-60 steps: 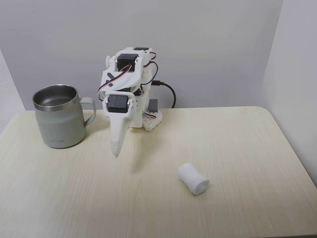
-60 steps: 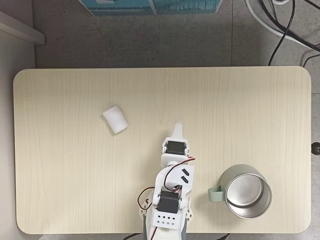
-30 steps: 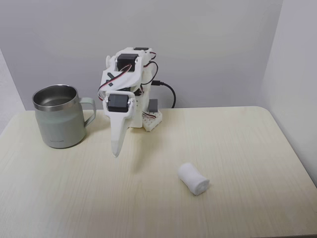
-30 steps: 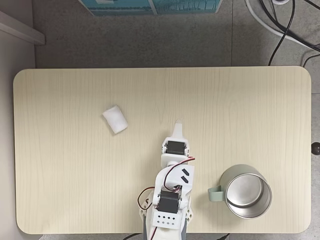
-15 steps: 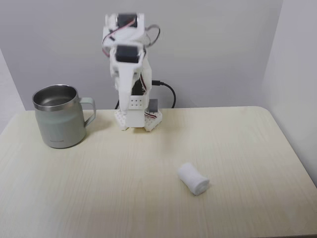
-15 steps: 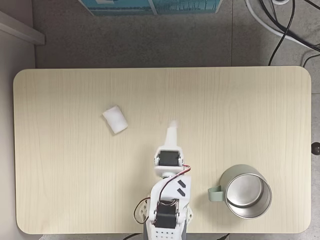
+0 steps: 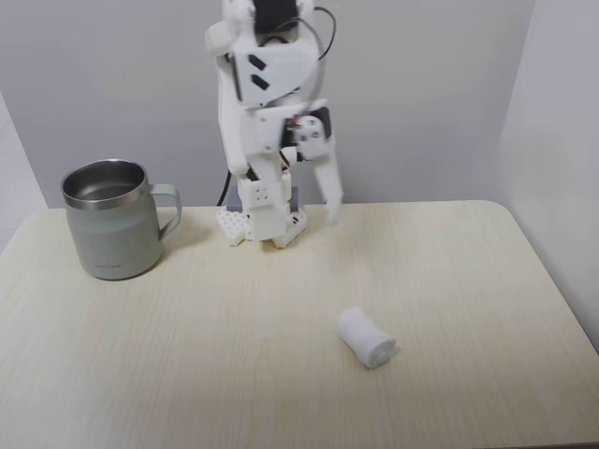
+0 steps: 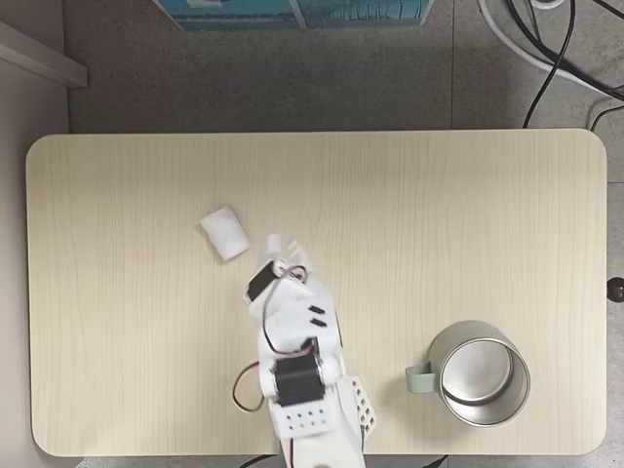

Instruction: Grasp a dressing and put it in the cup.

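So the arm is standing tall at the back of the table (image 7: 468, 281), and the hand (image 7: 332, 210) is hanging in the air, fingers pointing down, well above the wood. It's blurry in both fixed views, so I honestly can't tell whether the fingers are spread or pinched together, but nothing looks to be sitting between them.

The dressing (image 7: 366, 337) is lying on its side on the bare table, in front of the arm and a bit to the right in the front-facing fixed view. From the top-down fixed view the dressing (image 8: 224, 233) is sitting just beside the blurred tip of the hand (image 8: 274, 245), not touching.

The cup (image 7: 110, 219) is standing upright at the left, handle facing the arm base, well apart from the roll. From above, the cup (image 8: 479, 373) is showing a shiny inside.
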